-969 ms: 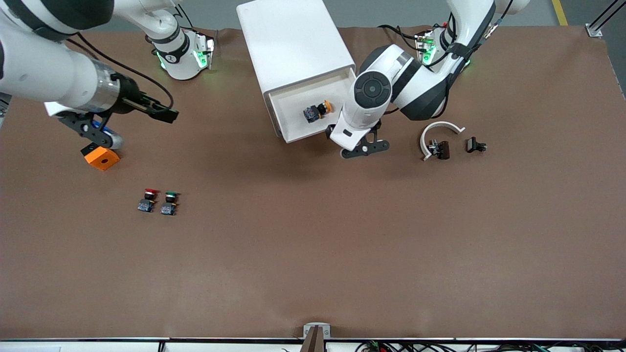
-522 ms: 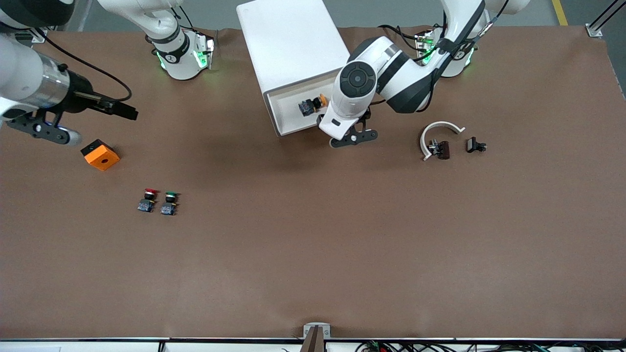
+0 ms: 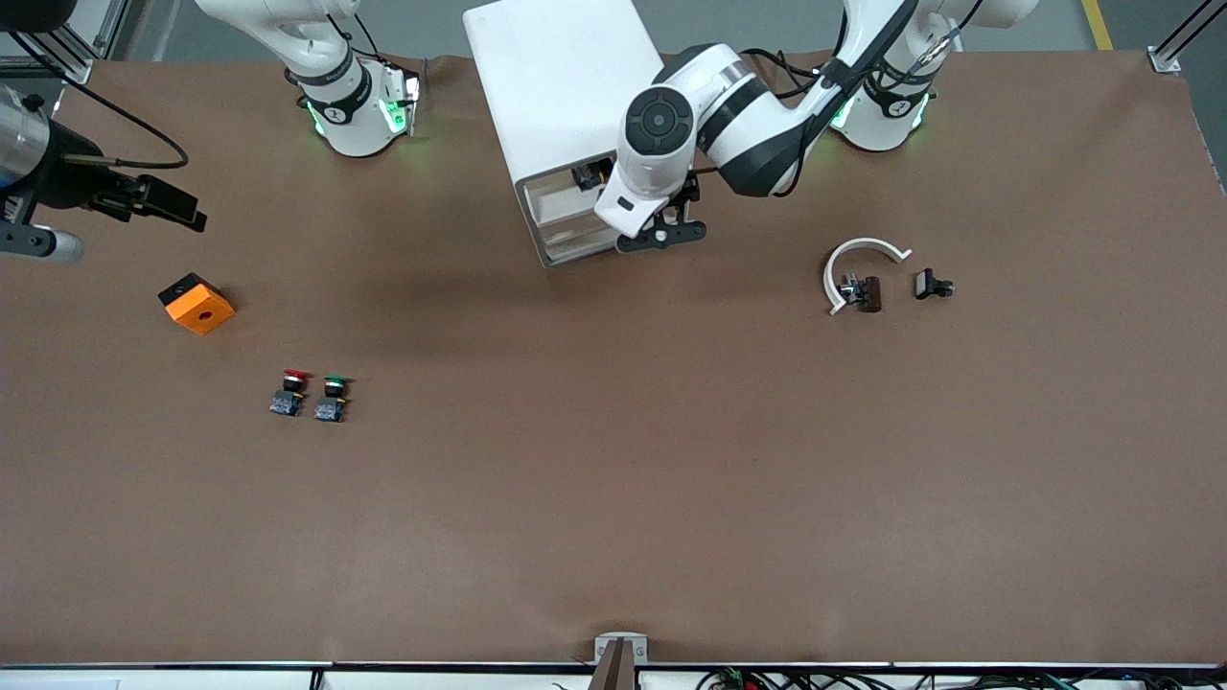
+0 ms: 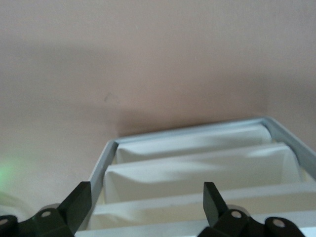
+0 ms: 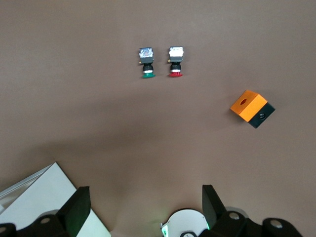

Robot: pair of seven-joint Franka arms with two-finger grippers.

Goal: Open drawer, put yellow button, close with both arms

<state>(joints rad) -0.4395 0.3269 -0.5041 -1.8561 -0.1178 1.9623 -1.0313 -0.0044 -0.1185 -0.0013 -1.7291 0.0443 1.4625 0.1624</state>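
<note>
Jaws spread, left gripper [image 3: 661,233] presses at the front of the drawer [image 3: 566,196], now nearly shut in the cabinet [image 3: 566,86].
Closing looks under way; next, a straight final push. The button [image 3: 587,176] barely shows in the drawer, half hidden by the arm. Right gripper [image 5: 143,210], also spread, is still moving away toward the table's right-arm end, cut off in the front view.

place: robotics lab | evidence: two bench-mounted arms [image 3: 729,144], brown-covered table [image 3: 671,479], aluminium framing [image 3: 1174,43]
</note>
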